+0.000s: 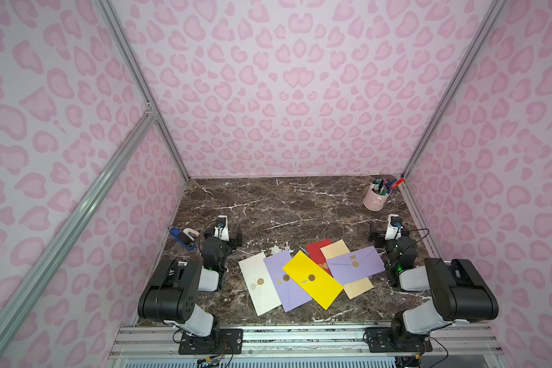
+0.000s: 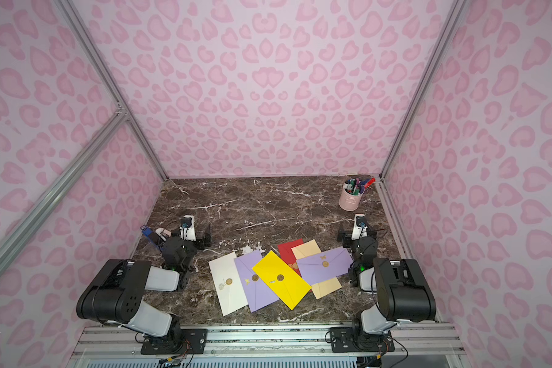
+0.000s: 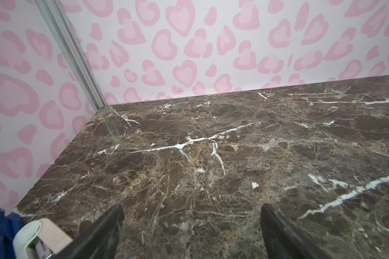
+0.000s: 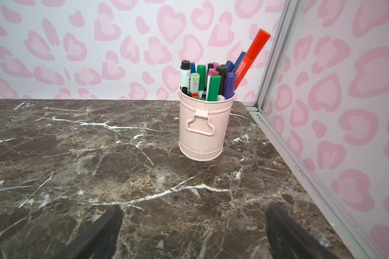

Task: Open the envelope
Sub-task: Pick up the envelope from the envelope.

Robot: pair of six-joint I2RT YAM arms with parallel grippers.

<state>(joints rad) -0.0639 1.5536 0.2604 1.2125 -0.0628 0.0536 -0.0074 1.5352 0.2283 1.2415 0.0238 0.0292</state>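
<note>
dark marble worktop [image 1: 300, 204] sits boxed in by pink heart-print walls [image 1: 284, 95]. yellow envelope [image 1: 313, 283] lies flap shut under a round seal, atop overlapping envelopes [image 2: 258, 286] fanned at 6 o'clock near the front edge. left hand [image 3: 190, 208] at 9 and right hand [image 4: 193, 208] at 3 are spread and empty. bare marble runs toward 12. pen bucket [image 4: 200, 132] stands at 1 o'clock.

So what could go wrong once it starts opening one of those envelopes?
1. The envelopes overlap: the yellow envelope lies partly on a lilac envelope, so tugging one may drag its neighbour along.
2. They all lie flat on the hard marble table. The open left hand and right hand may struggle to get under a flap.
3. The yellow flap looks stuck down with a gold seal, so the paper might tear.
</note>
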